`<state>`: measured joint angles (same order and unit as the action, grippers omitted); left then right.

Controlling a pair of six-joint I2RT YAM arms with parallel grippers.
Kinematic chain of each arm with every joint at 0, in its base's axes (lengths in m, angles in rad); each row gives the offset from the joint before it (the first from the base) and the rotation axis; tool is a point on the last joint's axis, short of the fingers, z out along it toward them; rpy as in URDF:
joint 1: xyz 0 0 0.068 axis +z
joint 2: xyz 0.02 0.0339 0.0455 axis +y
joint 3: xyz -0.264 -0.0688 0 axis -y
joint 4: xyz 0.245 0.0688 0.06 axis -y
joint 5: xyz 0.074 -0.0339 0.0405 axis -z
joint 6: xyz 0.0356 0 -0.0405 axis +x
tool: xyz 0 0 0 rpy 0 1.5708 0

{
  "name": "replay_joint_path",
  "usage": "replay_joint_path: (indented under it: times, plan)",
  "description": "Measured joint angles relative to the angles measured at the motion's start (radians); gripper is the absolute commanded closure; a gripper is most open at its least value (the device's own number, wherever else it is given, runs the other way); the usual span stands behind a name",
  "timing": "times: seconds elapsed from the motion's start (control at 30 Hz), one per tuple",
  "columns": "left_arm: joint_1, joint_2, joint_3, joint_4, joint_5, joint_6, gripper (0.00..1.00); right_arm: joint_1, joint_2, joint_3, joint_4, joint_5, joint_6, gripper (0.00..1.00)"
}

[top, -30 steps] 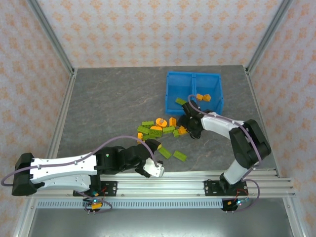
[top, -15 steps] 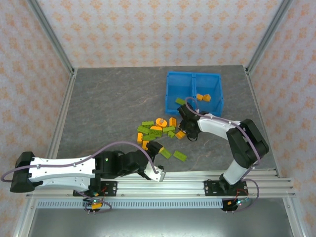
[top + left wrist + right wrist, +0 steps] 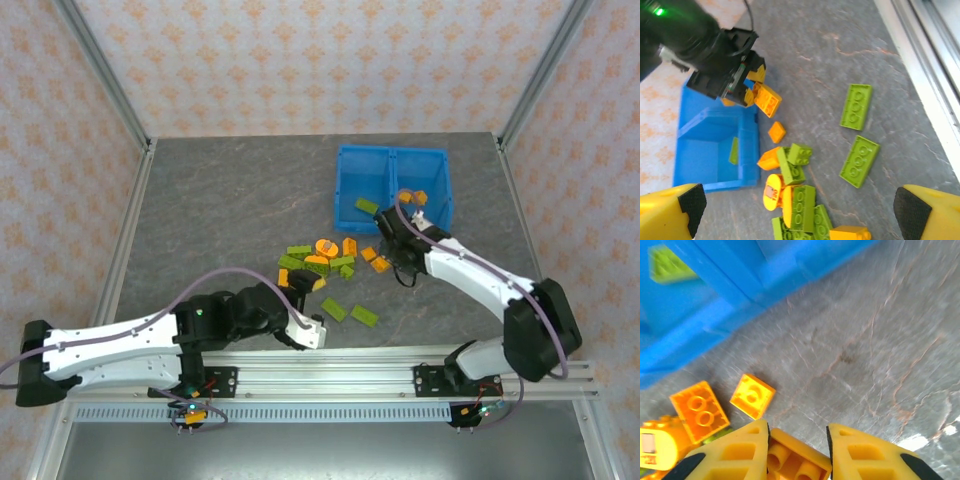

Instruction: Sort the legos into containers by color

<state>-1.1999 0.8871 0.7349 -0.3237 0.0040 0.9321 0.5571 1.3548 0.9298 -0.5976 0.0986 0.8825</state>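
Note:
My right gripper [image 3: 797, 452] is shut on an orange lego [image 3: 799, 463], held above the table just in front of the blue bin [image 3: 740, 290]. From the left wrist view that gripper [image 3: 747, 92] and its orange lego [image 3: 766, 99] hang by the bin's near wall [image 3: 747, 150]. The bin's left compartment [image 3: 362, 170] holds one green lego [image 3: 366, 206]; its right compartment [image 3: 428, 170] holds orange legos [image 3: 412, 197]. A mixed green and orange pile [image 3: 318, 262] lies left of the right gripper [image 3: 388, 238]. My left gripper [image 3: 801, 207] stands open over the pile [image 3: 797, 195].
Two flat green legos [image 3: 856, 106] [image 3: 859, 161] lie apart from the pile toward the near rail [image 3: 400, 360]. A loose orange lego sits on the table by the right gripper. Bare grey table [image 3: 220, 210] spreads to the left.
The right gripper has swung from the pile's right edge toward the bin with the orange lego in it. The left arm has shifted, its gripper staying near the pile.

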Motion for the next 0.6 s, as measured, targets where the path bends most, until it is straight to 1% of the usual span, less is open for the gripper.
replay_joint_path:
  times: [0.07,0.13,0.23,0.3,0.37,0.53,0.6]
  plan:
    - [0.018,-0.025,-0.012,0.042,0.016,-0.014,0.0,-0.015,-0.047,0.037,-0.025,0.053,-0.04,0.74]
    - [0.031,-0.039,-0.031,0.076,0.021,-0.021,0.0,-0.051,-0.071,0.095,-0.035,0.11,-0.098,0.74]
    - [0.042,-0.045,-0.058,0.104,0.015,-0.029,0.0,-0.122,-0.042,0.209,-0.033,0.205,-0.205,0.75]
    - [0.043,-0.052,-0.08,0.121,-0.004,-0.035,0.0,-0.163,0.023,0.292,-0.021,0.275,-0.283,0.75]
    - [0.043,-0.066,-0.106,0.14,-0.038,-0.035,0.0,-0.199,0.124,0.375,-0.002,0.336,-0.358,0.75]
    - [0.043,-0.073,-0.13,0.159,-0.116,-0.013,0.0,-0.258,0.402,0.542,0.026,0.395,-0.48,0.75]
    - [0.043,-0.073,-0.13,0.165,-0.133,-0.008,0.0,-0.274,0.502,0.597,0.029,0.404,-0.509,0.71]
